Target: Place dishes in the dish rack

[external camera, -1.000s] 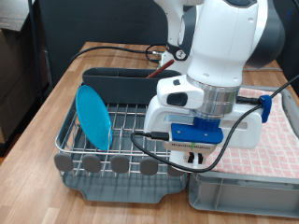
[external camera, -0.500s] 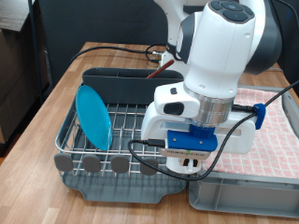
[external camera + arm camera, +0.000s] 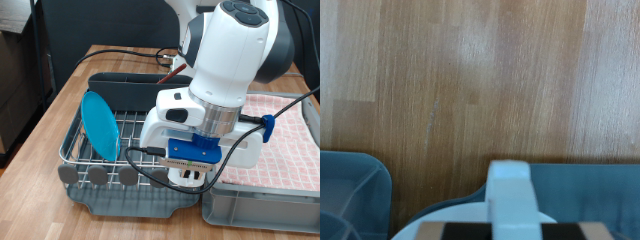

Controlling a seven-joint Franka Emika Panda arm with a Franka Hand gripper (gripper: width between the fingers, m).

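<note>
Since the earlier frames the arm had swung toward the exterior view's left and dropped lower, so its gripper (image 3: 190, 176) hung over the dish rack (image 3: 135, 150) near its front rail. Inside the rack the light-blue plate (image 3: 100, 124) stood on edge among the wires at the left end, and a reddish-brown piece that may have been the wooden spoon (image 3: 175, 68) poked up behind the rack's tall grey caddy (image 3: 125, 90), its upper part in plain view. A white cup was held in the gripper. The exterior view showed the fingertips below the hand's body, and the jaws looked almost closed. The wrist view showed only wooden table (image 3: 470, 80), blue-grey plastic edges along its frame, and part of the white cup. A grey crate (image 3: 260, 210) sat beside the rack, a checked cloth (image 3: 290, 130) inside it.
</note>
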